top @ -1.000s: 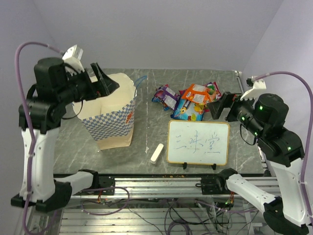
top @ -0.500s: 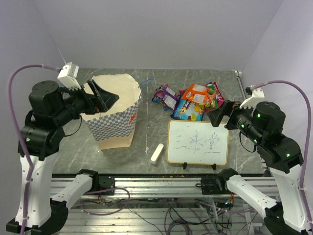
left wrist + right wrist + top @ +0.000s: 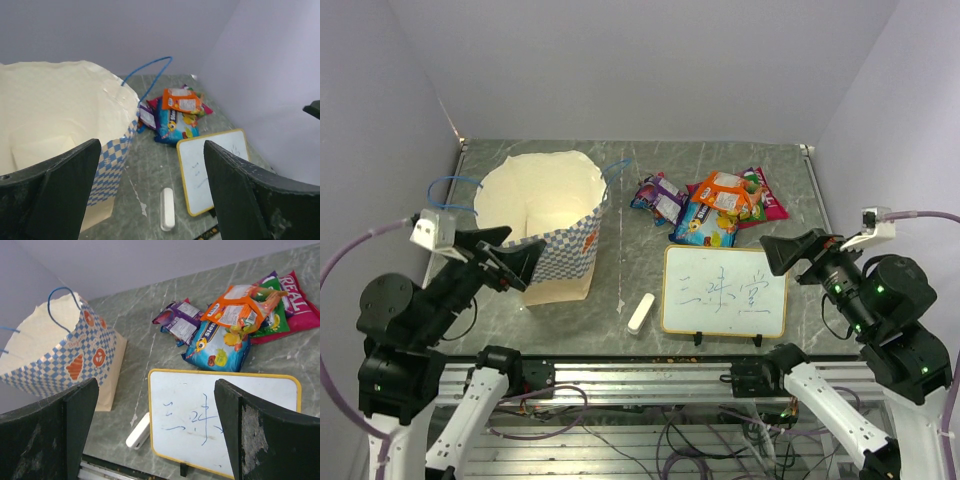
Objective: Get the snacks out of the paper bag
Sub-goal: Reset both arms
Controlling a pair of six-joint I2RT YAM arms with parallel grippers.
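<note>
The paper bag (image 3: 552, 238) stands upright at the back left with its mouth wide open; only cream paper shows inside it. The snacks (image 3: 712, 205) lie in a pile on the table to its right: purple, orange, blue, green and pink-red packets. My left gripper (image 3: 510, 256) hovers open at the bag's near left side, holding nothing. My right gripper (image 3: 784, 251) hangs open over the whiteboard's right edge, also holding nothing. The left wrist view shows the bag (image 3: 60, 115) and the snacks (image 3: 177, 111). In the right wrist view the bag (image 3: 65, 357) is on the left and the snacks (image 3: 235, 327) are further right.
A yellow-framed whiteboard (image 3: 725, 290) with blue writing stands near the front edge, right of centre. A white eraser block (image 3: 640, 312) lies between it and the bag. The bag's blue cord handles (image 3: 618, 165) stick out at its rim.
Both arms have drawn back toward the near edge and lower in the view. The left gripper has come off the bag's rim, and the bag's mouth now shows fully open.
</note>
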